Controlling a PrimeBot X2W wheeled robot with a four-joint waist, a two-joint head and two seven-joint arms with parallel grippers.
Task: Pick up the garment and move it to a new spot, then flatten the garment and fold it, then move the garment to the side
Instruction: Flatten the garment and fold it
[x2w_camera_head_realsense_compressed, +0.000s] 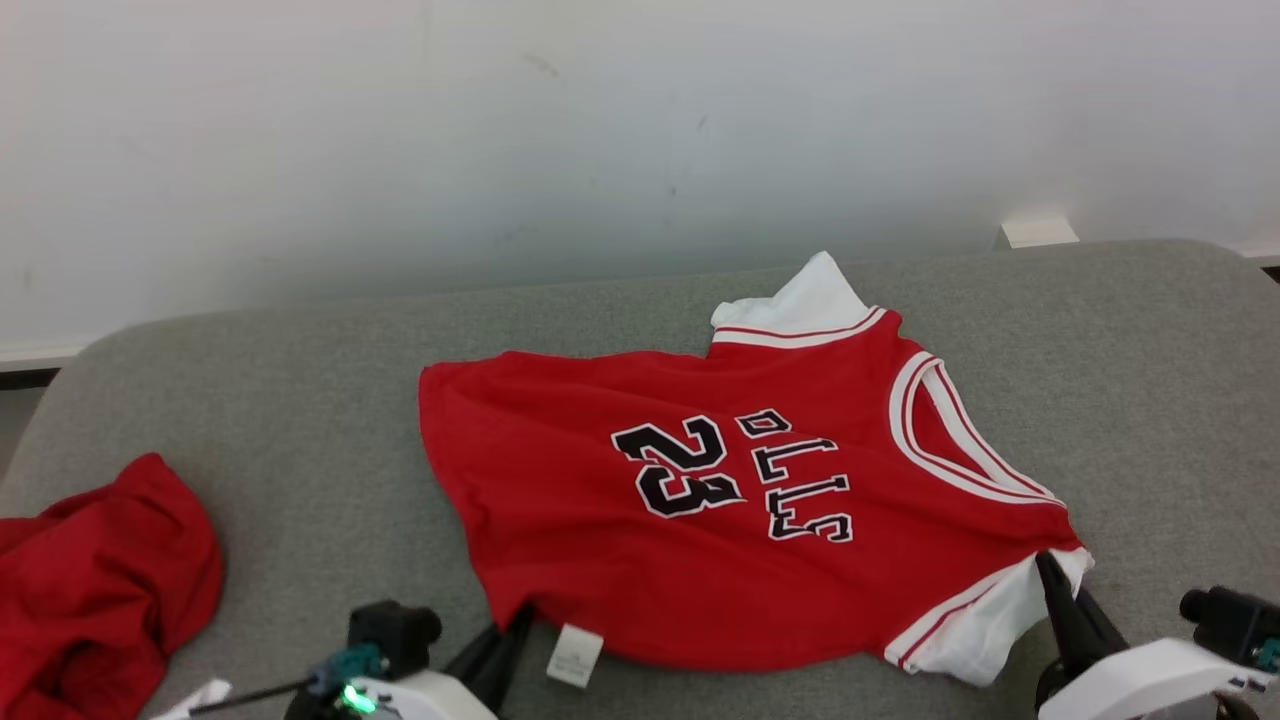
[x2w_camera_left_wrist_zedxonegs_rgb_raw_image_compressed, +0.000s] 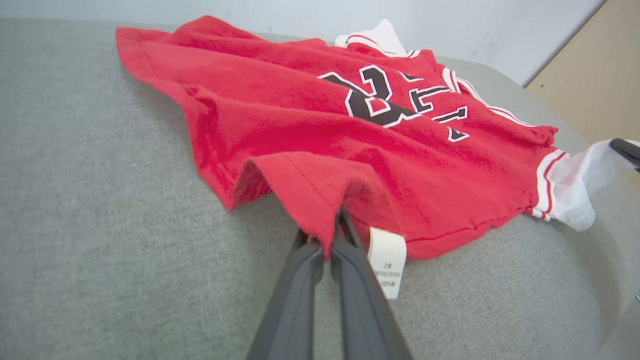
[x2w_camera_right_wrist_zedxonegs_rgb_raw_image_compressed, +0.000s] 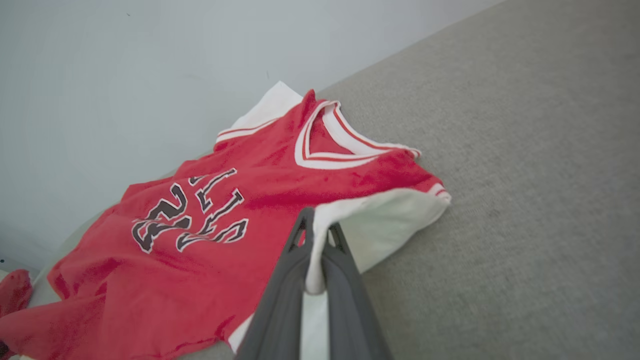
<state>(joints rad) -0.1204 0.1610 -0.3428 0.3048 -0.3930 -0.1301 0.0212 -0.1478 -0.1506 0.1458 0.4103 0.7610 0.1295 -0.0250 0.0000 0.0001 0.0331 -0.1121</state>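
Surface: grey cloth-covered table (x2w_camera_head_realsense_compressed: 300, 420) with rounded corners, set against a plain pale wall (x2w_camera_head_realsense_compressed: 400, 150).
Shirt: a red shirt (x2w_camera_head_realsense_compressed: 560, 520) printed with a black 23 and letters lies about the middle of the table, print side up. Its collar is toward the robot's right and its hem toward the left. It is mostly spread out, with ripples along the left edge, and the far sleeve (x2w_camera_head_realsense_compressed: 810, 295) points toward the wall.
Left claw: the left claw (x2w_camera_left_wrist_zedxonegs_rgb_raw_image_compressed: 325, 240) has its fingers together, clamped on the near hem corner (x2w_camera_left_wrist_zedxonegs_rgb_raw_image_compressed: 305, 195), which stands a little off the table. A white label (x2w_camera_left_wrist_zedxonegs_rgb_raw_image_compressed: 386, 260) hangs just beside the fingers.
Right claw: the right claw (x2w_camera_right_wrist_zedxonegs_rgb_raw_image_compressed: 315, 235) has its fingers together, clamped on the edge of the near sleeve (x2w_camera_right_wrist_zedxonegs_rgb_raw_image_compressed: 390, 225). The white cloth is pinched between them and slightly raised.
Other cloth: a crumpled red cloth (x2w_camera_head_realsense_compressed: 90, 580) lies at the table's left edge, well apart from the shirt.
Step in hand: with both near corners gripped, this looks like the pick-up that opens the move to a new spot. Flattening and folding are not yet done.
Next move: it calls for raising both claws evenly, held wide enough apart to draw the near edge taut, so the shirt comes up without bunching. It then needs carrying to a bare part of the table.
Risk: the pinch on the sleeve edge looks thin and may slip if one side pulls harder.
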